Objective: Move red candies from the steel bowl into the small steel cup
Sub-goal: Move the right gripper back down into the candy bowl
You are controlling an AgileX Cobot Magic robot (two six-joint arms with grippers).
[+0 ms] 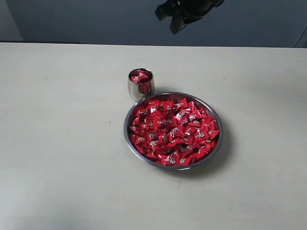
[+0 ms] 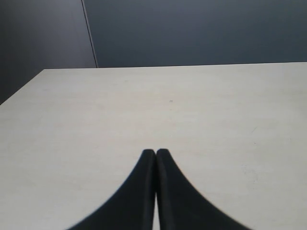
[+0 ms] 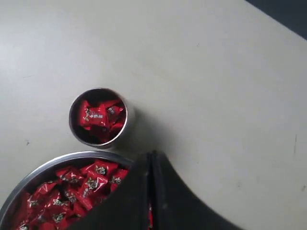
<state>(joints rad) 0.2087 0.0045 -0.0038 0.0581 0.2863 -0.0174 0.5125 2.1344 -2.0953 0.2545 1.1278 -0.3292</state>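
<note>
The steel bowl point(image 1: 125, 128) sits mid-table, heaped with red candies point(image 1: 172, 132). Just behind its left rim stands the small steel cup point(image 1: 136, 91), with a few red candies point(image 1: 140, 76) inside. My right gripper point(image 1: 176, 24) hangs high above the table's far edge, shut, with nothing showing between its fingers. In the right wrist view the right gripper point(image 3: 151, 154) is over the bowl's rim point(image 3: 48, 165), beside the cup point(image 3: 71, 122); candies point(image 3: 91, 179) fill the bowl. My left gripper point(image 2: 155, 151) is shut over bare table, and the exterior view does not show it.
The pale table point(image 1: 57, 143) stretches wide on all sides of the bowl and cup. A dark blue wall point(image 1: 96, 19) stands behind the table's far edge.
</note>
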